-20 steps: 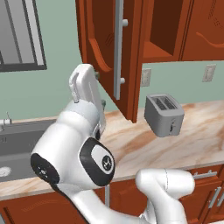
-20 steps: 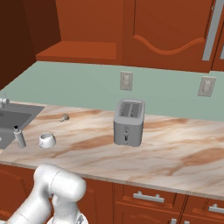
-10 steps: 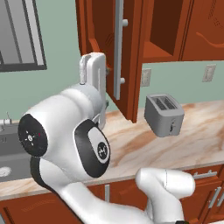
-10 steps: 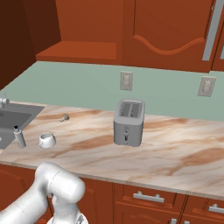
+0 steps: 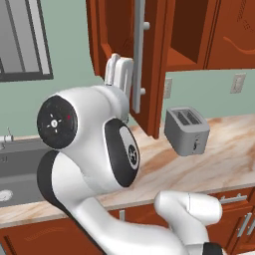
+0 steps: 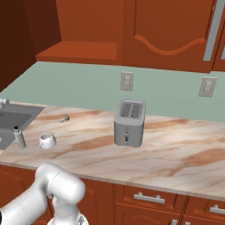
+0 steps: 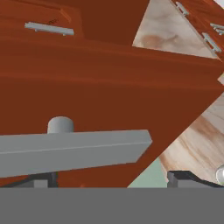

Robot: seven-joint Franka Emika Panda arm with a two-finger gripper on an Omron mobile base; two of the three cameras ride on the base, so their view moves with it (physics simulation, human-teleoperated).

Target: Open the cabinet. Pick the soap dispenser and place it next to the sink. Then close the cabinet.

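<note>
Cabinet door hangs open, its long bar handle lying crosswise just before the wide-open, empty pincer.

— What is recorded for walls and openings?
— A pale green wall is noted behind the counter, fitted with two cream outlet plates, one above the toaster, one off to its right. A grey-framed window is set at the left of the left base view.

— And the furniture?
— A marbled beige-and-brown countertop is listed, carried on reddish-brown base cabinets with short silver handles. Wall cupboards of the same wood are hung above. A grey two-slot toaster is stood on the counter, near the wall. Even, soft lighting is observed throughout.
</note>
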